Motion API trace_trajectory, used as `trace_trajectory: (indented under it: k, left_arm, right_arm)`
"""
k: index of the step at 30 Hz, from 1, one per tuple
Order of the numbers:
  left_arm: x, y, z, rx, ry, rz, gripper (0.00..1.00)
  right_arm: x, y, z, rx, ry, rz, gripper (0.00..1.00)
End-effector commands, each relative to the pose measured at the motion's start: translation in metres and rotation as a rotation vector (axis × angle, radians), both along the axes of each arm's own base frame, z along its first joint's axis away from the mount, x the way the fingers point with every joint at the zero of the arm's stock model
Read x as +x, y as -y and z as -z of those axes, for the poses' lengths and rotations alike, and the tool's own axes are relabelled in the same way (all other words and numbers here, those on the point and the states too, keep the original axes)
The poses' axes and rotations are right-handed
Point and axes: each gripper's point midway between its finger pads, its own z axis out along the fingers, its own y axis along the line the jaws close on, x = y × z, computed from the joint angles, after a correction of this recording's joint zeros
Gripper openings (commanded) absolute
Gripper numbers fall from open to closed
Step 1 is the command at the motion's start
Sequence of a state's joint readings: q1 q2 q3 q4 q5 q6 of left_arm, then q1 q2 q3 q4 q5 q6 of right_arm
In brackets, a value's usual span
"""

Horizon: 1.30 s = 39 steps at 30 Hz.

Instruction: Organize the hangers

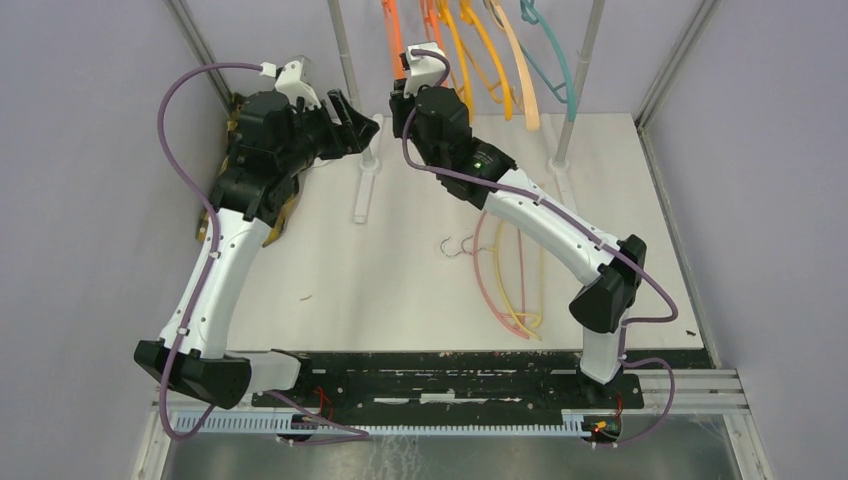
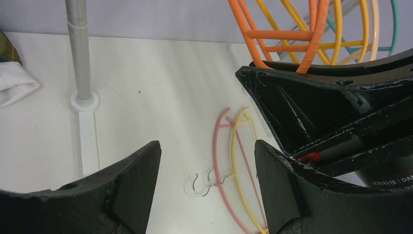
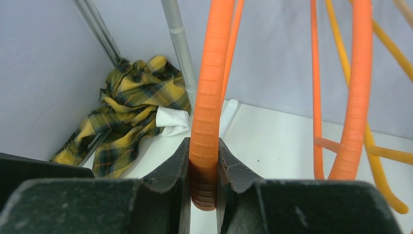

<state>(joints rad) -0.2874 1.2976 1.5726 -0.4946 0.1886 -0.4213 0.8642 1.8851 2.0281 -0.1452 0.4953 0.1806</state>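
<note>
Right gripper (image 3: 203, 163): clamped on orange hanger (image 3: 208, 87)
Left gripper (image 2: 204, 165): fingers wide apart, empty
Table (image 1: 330, 270): pink hanger (image 2: 214, 146), yellow hanger (image 2: 233, 151) lying flat, side by side

— Soft, even light from above; the table (image 1: 400, 290) hardly shows a shadow, and there's no glare.
— Top view's crisp. Close in, the right end effector (image 3: 203, 151) blurs in the foreground; the orange hanger (image 3: 210, 87) is sharper.
</note>
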Motion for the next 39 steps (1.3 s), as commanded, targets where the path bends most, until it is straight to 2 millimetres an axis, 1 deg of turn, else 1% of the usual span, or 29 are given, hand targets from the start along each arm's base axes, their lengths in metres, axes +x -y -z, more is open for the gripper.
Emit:
trace_trajectory:
  k: [1,3,8,10,13,16,19,22,23,26,27,29,31,32,33,35,39]
  left_arm:
    - [-0.006,-0.007,-0.012,0.038,0.068,-0.005,0.78]
    - [-0.006,-0.008,-0.008,0.042,0.06,-0.007,0.78]
    - [-0.005,-0.008,-0.005,0.042,0.055,-0.011,0.77]
    - [-0.004,-0.008,-0.004,0.042,0.054,-0.011,0.77]
    - [-0.002,-0.007,-0.002,0.044,0.048,-0.011,0.77]
    - [0.0,-0.007,0.002,0.048,0.04,-0.015,0.77]
    - [0.002,-0.007,0.006,0.05,0.032,-0.015,0.77]
    - [0.006,-0.006,0.014,0.053,0.018,-0.018,0.77]
    - [0.007,-0.006,0.018,0.056,0.012,-0.02,0.77]
    - [0.012,-0.007,0.03,0.066,-0.007,-0.03,0.77]
    - [0.014,-0.007,0.034,0.069,-0.013,-0.035,0.77]
    - [0.017,-0.008,0.043,0.072,-0.023,-0.043,0.78]
    - [0.02,-0.007,0.052,0.071,-0.037,-0.044,0.78]
    - [0.021,-0.006,0.057,0.07,-0.044,-0.043,0.79]
    - [0.023,-0.005,0.064,0.068,-0.056,-0.041,0.79]
    - [0.025,-0.003,0.079,0.069,-0.079,-0.036,0.79]
    - [0.028,0.0,0.108,0.063,-0.123,-0.032,0.78]
  right_arm:
    - [-0.009,0.007,-0.014,0.067,-0.044,-0.033,0.02]
    - [-0.007,0.009,-0.008,0.067,-0.066,-0.032,0.02]
    - [-0.003,0.015,0.008,0.049,-0.115,-0.024,0.03]
    - [-0.003,0.019,0.01,0.049,-0.122,-0.013,0.05]
    - [-0.004,0.027,0.016,0.044,-0.128,0.012,0.21]
    - [-0.009,0.033,0.017,0.043,-0.115,0.016,0.43]
    - [-0.016,0.042,0.016,0.039,-0.099,0.017,0.62]
    - [-0.026,0.054,0.015,0.021,-0.091,0.014,0.76]
    - [-0.032,0.06,0.012,0.023,-0.087,0.015,0.8]
    - [-0.046,0.076,0.017,0.014,-0.093,0.016,0.96]
    - [-0.051,0.08,0.022,0.005,-0.099,0.011,0.98]
    - [-0.063,0.09,0.029,-0.005,-0.104,0.001,1.0]
    - [-0.075,0.102,0.042,-0.025,-0.124,-0.001,1.0]
    - [-0.081,0.108,0.051,-0.038,-0.14,0.0,1.0]
    - [-0.087,0.115,0.063,-0.055,-0.159,0.003,1.0]
    - [-0.099,0.131,0.093,-0.103,-0.207,0.02,0.99]
    - [-0.126,0.17,0.142,-0.179,-0.297,0.082,0.98]
